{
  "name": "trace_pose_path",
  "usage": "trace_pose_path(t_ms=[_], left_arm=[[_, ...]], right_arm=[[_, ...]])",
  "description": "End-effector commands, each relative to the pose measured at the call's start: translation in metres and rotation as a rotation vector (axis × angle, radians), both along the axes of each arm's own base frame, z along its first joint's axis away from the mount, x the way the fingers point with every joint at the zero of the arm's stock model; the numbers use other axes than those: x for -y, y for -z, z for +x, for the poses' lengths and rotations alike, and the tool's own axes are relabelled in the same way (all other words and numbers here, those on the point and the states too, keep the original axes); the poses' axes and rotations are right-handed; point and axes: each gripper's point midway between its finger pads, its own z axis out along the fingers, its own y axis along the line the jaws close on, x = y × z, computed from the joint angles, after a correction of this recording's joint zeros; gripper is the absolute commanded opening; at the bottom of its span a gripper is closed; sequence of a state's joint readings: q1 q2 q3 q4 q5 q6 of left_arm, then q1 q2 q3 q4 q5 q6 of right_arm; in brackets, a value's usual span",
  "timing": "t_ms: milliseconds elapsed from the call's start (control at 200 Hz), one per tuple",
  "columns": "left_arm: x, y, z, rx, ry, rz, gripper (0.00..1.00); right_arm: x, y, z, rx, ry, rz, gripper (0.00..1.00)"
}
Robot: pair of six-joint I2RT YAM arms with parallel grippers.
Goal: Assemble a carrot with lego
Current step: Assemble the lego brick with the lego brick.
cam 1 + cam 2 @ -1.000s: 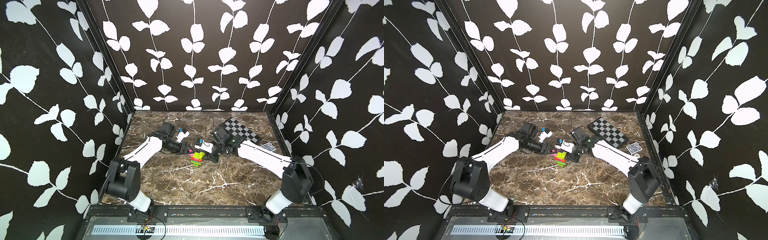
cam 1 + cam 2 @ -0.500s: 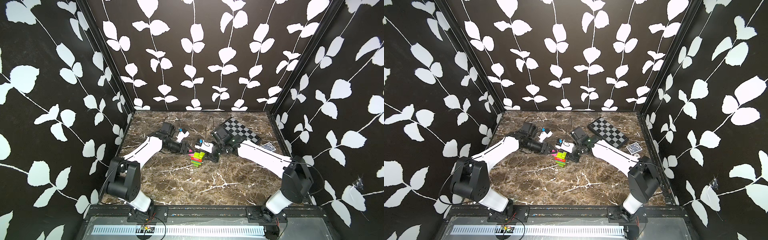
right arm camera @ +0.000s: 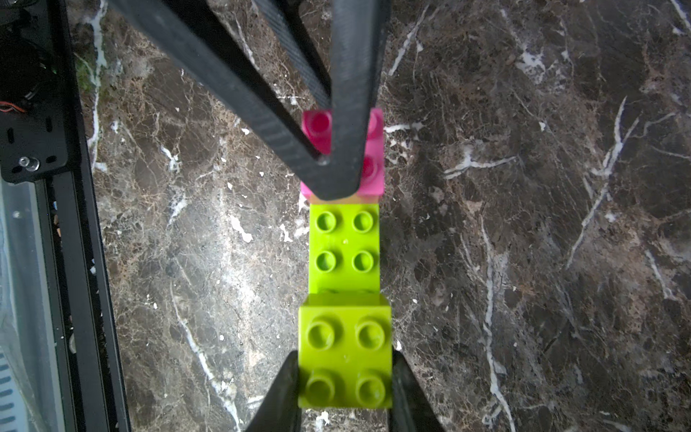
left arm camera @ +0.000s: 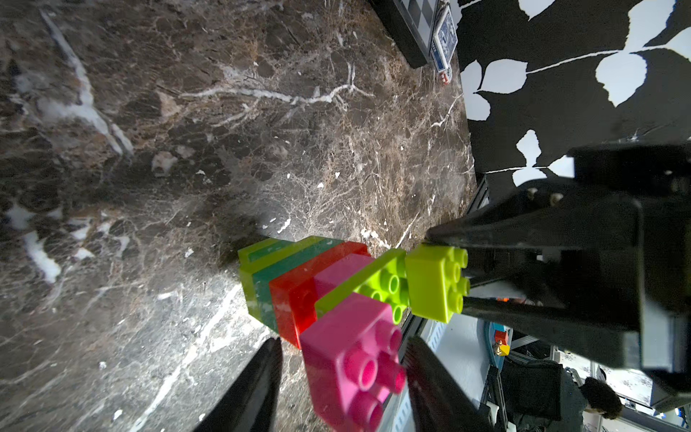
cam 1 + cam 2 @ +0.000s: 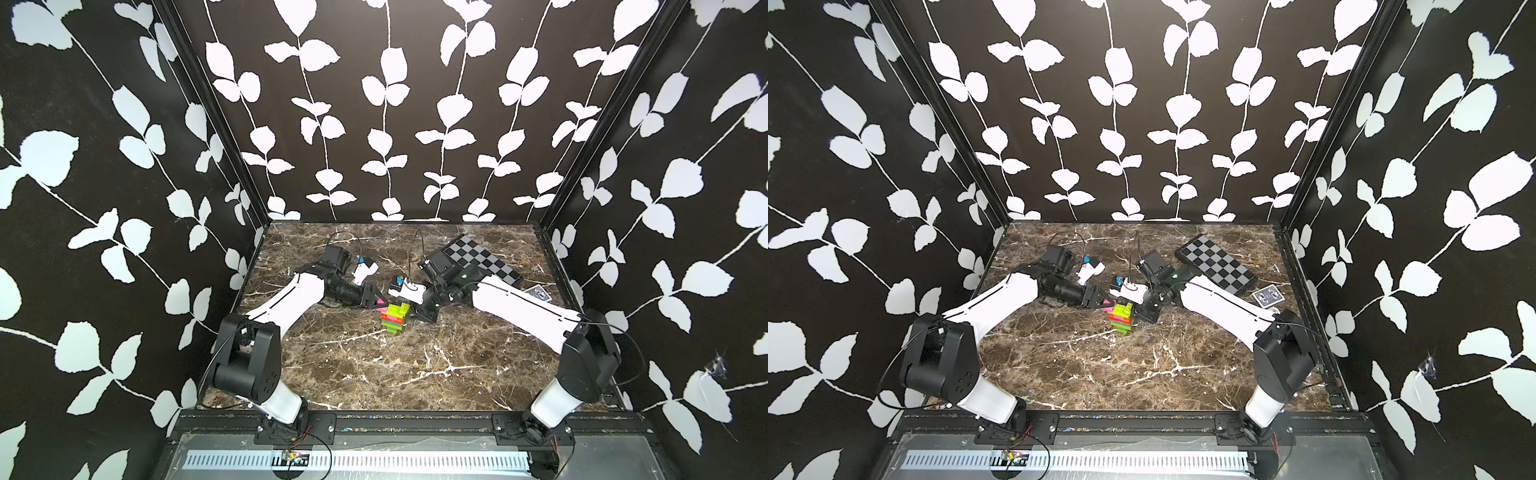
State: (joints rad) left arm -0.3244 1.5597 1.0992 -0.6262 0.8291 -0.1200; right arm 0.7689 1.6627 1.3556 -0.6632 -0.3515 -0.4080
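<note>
Found the carrot (image 5: 392, 319) standing on its narrow lime end near the middle of the table (image 5: 374, 374). Read the stripes upward as lime, dark green, orange-red and pink, capped by a long lime plate (image 3: 344, 243).

Saw the right gripper (image 3: 344, 357) pinched tight on the lime brick (image 4: 433, 282) at the right end of that plate, fingers flat against two opposite sides and the studs left bare. Judged this a hold for pressing the brick down while keeping it square to the plate. Could not tell whether fully seated.

Saw the left gripper (image 4: 343, 340) straddling the pink brick (image 4: 347, 370) at the left end, jaws roughly half apart, with a sliver of gap beside one finger. Took that as bracketing rather than gripping, probably a brace to stop so tall a stack on so small a foot from tipping under a push from the right.

Noted the checkered board (image 5: 482, 257) and card deck (image 5: 536, 294) at far right, well apart from the work.
</note>
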Motion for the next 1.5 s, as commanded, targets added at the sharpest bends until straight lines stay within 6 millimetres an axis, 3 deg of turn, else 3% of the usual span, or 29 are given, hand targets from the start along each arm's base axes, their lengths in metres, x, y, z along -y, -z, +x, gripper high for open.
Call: trace_pose_path(t_ms=[0,970,1495], left_arm=[[-0.001,-0.007,0.003,0.016,-0.002,0.000,0.55],[-0.002,-0.008,0.002,0.019,-0.017,0.001,0.55],[-0.003,-0.007,-0.002,0.013,-0.025,-0.003,0.55]], right_arm=[[-0.002,-0.002,-0.002,-0.012,-0.004,-0.023,0.02],[0.007,0.025,0.000,-0.100,0.052,-0.185,0.00],[0.000,0.015,0.004,-0.096,0.073,-0.171,0.03]])
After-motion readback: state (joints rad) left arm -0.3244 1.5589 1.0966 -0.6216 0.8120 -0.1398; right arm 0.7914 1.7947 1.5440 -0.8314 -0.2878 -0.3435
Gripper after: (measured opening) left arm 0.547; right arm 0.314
